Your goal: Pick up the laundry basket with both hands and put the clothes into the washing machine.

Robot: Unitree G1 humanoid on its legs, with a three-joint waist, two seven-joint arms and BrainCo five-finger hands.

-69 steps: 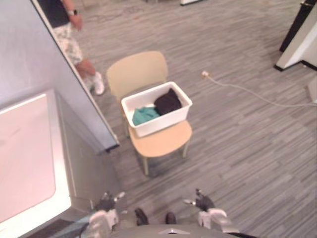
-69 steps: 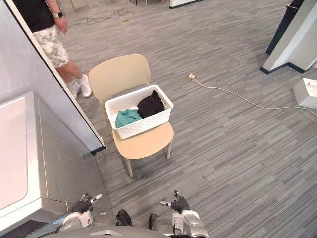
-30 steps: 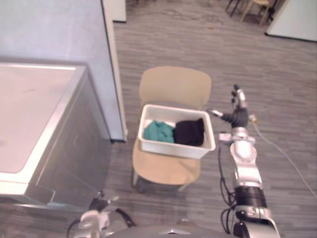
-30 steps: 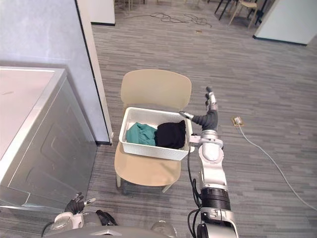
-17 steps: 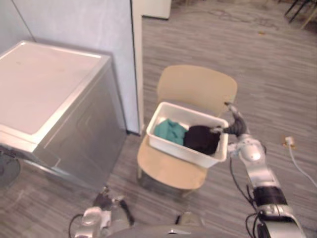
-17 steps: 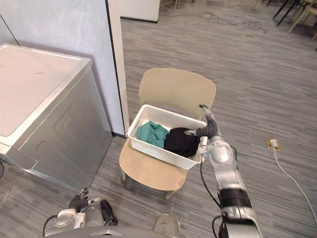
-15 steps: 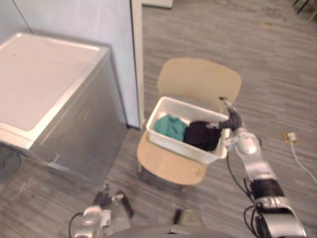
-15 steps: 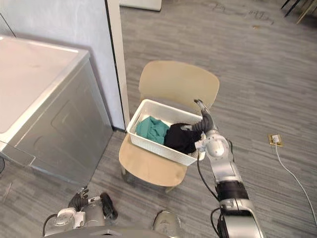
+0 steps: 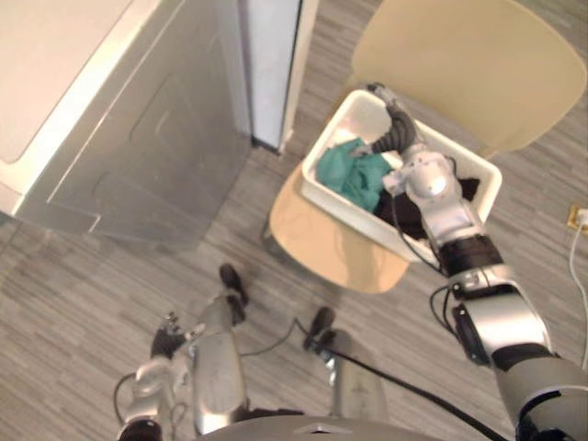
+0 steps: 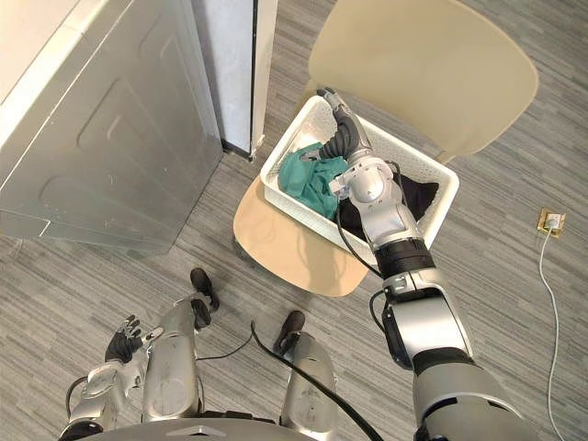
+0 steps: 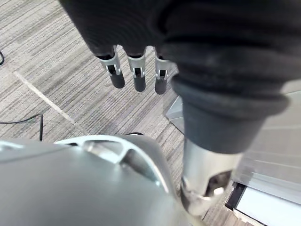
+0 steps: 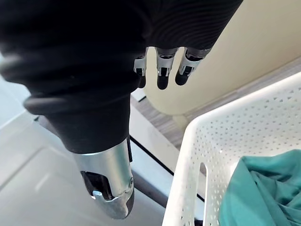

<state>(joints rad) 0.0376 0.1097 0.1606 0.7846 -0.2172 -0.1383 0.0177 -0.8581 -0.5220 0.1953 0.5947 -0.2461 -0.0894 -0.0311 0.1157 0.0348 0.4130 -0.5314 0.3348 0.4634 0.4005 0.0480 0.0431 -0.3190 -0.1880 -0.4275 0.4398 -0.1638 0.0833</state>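
Currently the right hand (image 10: 342,133), spread open, is over the basket (image 12: 225,127); the left hand (image 10: 119,344) hangs open far away, so one-sided lifting may tip it.

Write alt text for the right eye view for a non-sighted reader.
The robot's open right hand is over the end of a white laundry basket, which holds a teal garment and a black garment and sits on a tan chair. A grey washing machine stands alongside; the open left hand hangs low.

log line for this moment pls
right hand: open, over basket end | left hand: open, low | basket: on chair, ungrasped
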